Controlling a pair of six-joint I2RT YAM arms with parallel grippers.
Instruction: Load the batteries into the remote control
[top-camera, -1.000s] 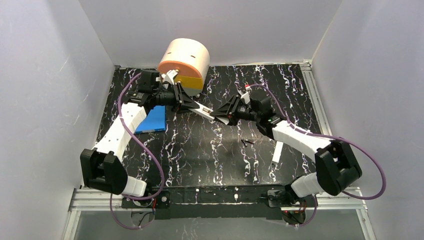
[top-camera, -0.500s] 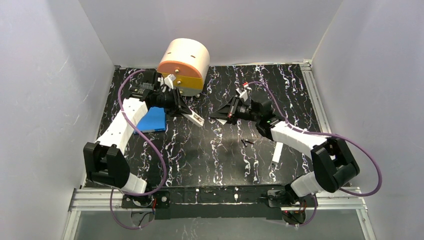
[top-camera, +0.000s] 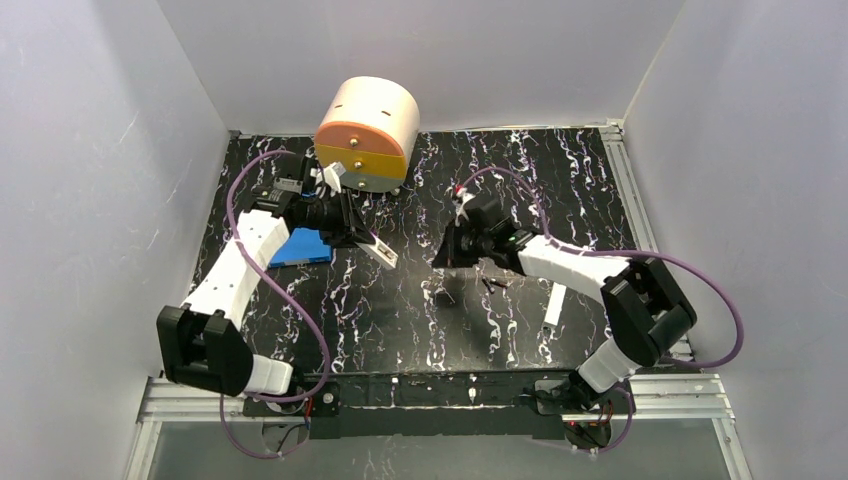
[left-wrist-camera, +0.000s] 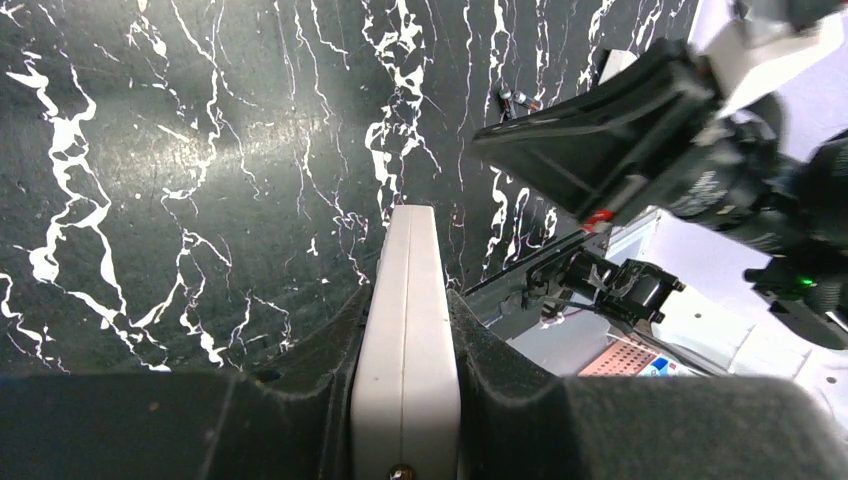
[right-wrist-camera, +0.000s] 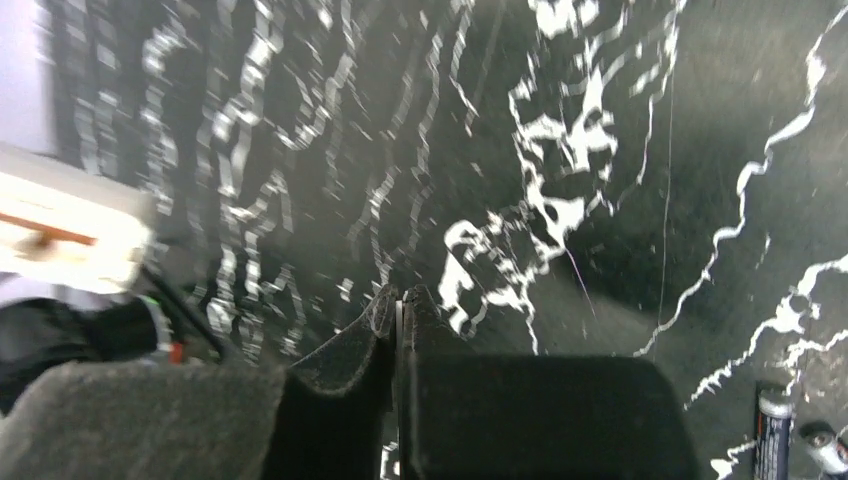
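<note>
1. My left hand (top-camera: 362, 238) is clamped on the remote control (top-camera: 380, 251). It holds it clear of the worktop (top-camera: 400, 320), left of centre, with the free end slanting towards the middle.
2. In the left wrist view the remote shows edge-on, a narrow white slab squeezed between both fingers.
3. My right hand (top-camera: 446, 255) hangs over the middle of the worktop, tilted downward and well apart from the remote.
4. In the right wrist view its fingers (right-wrist-camera: 345, 370) are pressed almost together. A thin pale line shows in the slit, and I cannot tell what it is.
5. The batteries (top-camera: 492, 285) lie side by side on the worktop just right of that hand, uncovered.
6. A plain white bar (top-camera: 553, 305) lies further right, near the batteries.
7. A blue block (top-camera: 305, 247) lies under my left forearm.
8. A peach and orange drum (top-camera: 365, 130) stands at the back, behind the left hand.
9. From the left wrist, the right hand's black body partly blocks the line from the remote to the batteries.
</note>
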